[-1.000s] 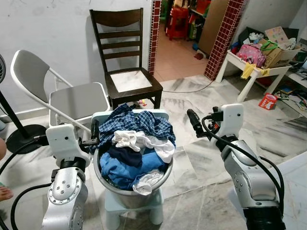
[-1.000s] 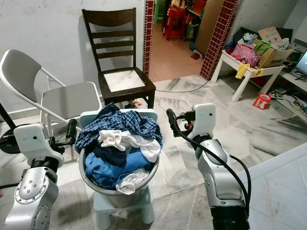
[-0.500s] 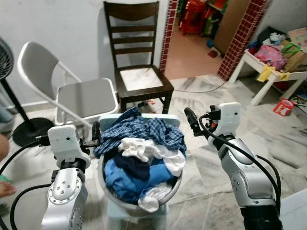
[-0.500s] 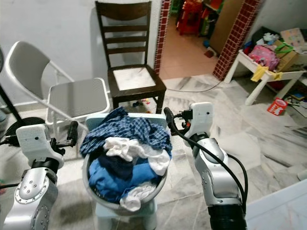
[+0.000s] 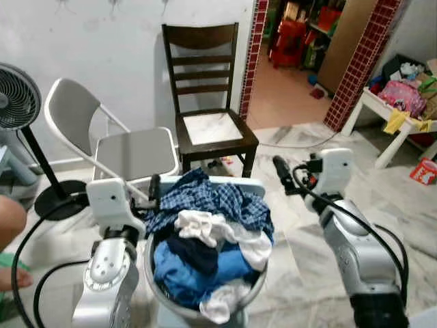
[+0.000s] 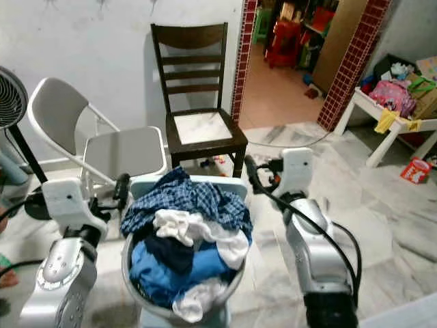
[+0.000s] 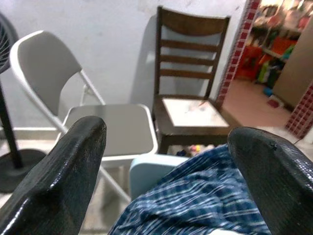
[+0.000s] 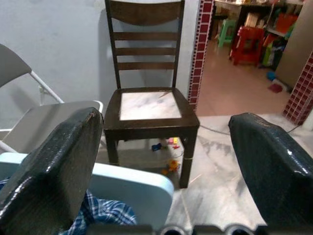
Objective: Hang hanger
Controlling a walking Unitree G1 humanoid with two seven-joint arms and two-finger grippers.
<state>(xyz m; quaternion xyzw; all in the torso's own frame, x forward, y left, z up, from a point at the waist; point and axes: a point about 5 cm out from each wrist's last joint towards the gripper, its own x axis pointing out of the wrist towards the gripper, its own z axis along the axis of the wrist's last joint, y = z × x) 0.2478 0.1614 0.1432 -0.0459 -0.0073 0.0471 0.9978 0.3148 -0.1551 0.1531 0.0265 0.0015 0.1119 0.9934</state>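
A metal basin heaped with clothes, a blue checked shirt on top, stands on a light blue stool right before me. My left gripper is held up at the basin's left edge, open and holding nothing. At the basin's right side, a little apart from it, my right gripper is also open and holds nothing. In the left wrist view the left gripper has the checked shirt beyond its spread fingers. In the right wrist view the right gripper looks toward the dark chair.
A dark wooden chair and a grey folding chair stand behind the basin against the white wall. A fan is at the far left, near a person's arm and foot. A cluttered white table is at the right, past a brick pillar.
The whole picture has shifted right as the camera turned left, bringing the fan into view. Both grippers have moved a little at the same height beside the basin.
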